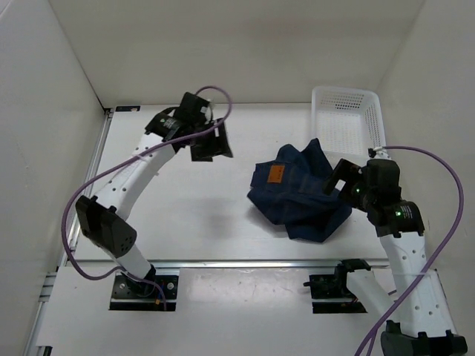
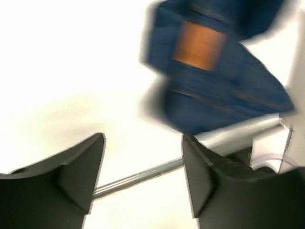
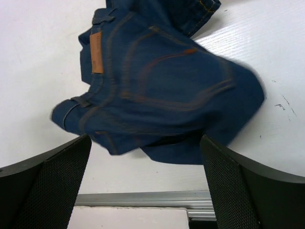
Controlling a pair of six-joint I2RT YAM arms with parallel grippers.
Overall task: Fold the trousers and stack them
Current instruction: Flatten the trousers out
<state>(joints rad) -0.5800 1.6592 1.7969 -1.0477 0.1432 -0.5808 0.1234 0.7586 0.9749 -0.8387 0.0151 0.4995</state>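
Trousers [image 1: 297, 196] bunched in a heap on the table [image 1: 193, 215] right of centre, near the white basket [image 1: 345, 122], right gripper [image 1: 336, 178] spread wide and empty at the heap's right edge, left gripper [image 1: 211, 144] well apart, jaws parted, holding nothing.

The white table [image 1: 185, 215] carries the crumpled trousers [image 1: 297, 196] and, near its far-right corner, a mesh basket [image 1: 345, 119].

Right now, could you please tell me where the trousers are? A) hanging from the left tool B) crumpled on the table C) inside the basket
B: the trousers sit in a heap on the table, beside the basket, not in it.
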